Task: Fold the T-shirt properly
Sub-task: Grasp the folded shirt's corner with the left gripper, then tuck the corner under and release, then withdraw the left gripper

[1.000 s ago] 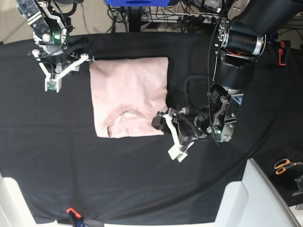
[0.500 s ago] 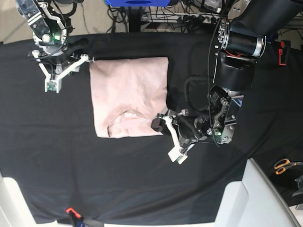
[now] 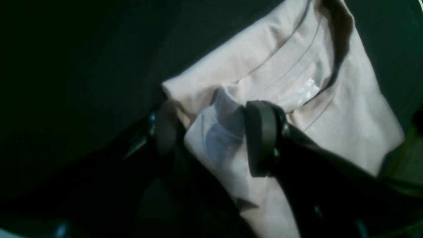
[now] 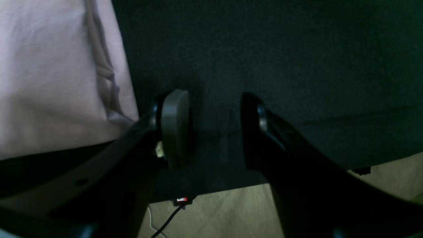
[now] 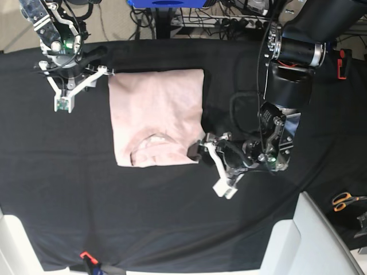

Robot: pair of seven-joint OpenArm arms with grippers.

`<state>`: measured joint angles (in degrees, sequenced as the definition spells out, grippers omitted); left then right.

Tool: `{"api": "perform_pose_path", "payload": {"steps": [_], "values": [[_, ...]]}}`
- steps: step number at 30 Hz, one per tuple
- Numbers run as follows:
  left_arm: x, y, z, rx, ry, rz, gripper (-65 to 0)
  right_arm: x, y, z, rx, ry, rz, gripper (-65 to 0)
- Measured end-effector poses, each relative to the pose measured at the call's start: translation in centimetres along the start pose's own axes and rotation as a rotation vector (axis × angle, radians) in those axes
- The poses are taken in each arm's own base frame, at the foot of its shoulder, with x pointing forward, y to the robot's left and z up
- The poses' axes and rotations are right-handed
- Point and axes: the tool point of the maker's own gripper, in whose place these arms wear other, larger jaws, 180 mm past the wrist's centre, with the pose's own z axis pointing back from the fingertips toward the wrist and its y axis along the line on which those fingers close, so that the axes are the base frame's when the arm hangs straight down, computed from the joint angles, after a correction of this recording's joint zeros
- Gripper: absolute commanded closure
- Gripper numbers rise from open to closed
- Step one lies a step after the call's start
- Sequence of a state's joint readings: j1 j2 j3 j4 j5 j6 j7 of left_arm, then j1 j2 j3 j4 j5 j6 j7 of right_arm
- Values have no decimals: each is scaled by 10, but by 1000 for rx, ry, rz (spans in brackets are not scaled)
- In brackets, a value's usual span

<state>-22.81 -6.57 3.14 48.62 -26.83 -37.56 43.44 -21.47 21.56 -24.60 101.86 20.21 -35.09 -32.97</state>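
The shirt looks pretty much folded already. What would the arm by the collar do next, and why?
Probably draw the left gripper back off the T-shirt. Its fingers stand apart around the corner near the collar, so the cloth seems released, and the shirt lies in a neat folded rectangle on the black table cloth.

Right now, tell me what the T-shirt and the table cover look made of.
T-shirt: soft pale pink knit, probably cotton, matte; it creases and shows a stitched collar. Table cover: black woven cloth, matte, with a fine grainy texture in the right wrist view.
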Motion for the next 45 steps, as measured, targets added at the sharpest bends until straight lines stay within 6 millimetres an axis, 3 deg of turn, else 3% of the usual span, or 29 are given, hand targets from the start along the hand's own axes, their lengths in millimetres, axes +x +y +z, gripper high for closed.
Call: {"api": "perform_pose_path", "payload": {"steps": [2,4,7,9,13,21,26,32,41,45], "values": [[2,14,6,13,-39,79,-337,0,0,0,0,0,1,-251],[-3,26,9,30,-40,125,-397,0,0,0,-1,-1,1,-251],[-12,26,10,16,-20,135,-489,0,1,0,2,0,-1,-251],[-18,21,7,4,8,143,-476,0,1,0,3,1,-3,-251],[-6,0,-1,-82,-39,203,-448,-1,11,1,20,5,-22,-251],[-17,-8,-4,-147,-64,318,-448,4,11,0,20,-6,-21,-251],[-5,-13,-2,-187,-127,364,-448,4,11,0,20,-6,-21,-251],[-12,-16,-4,-194,-119,378,-448,3,11,0,21,-6,-23,-251],[-2,-36,-15,-236,-132,377,-444,3,11,0,20,-5,-23,-251],[-2,-34,-14,-233,-133,377,-351,3,11,0,20,-4,-23,-251]]}}
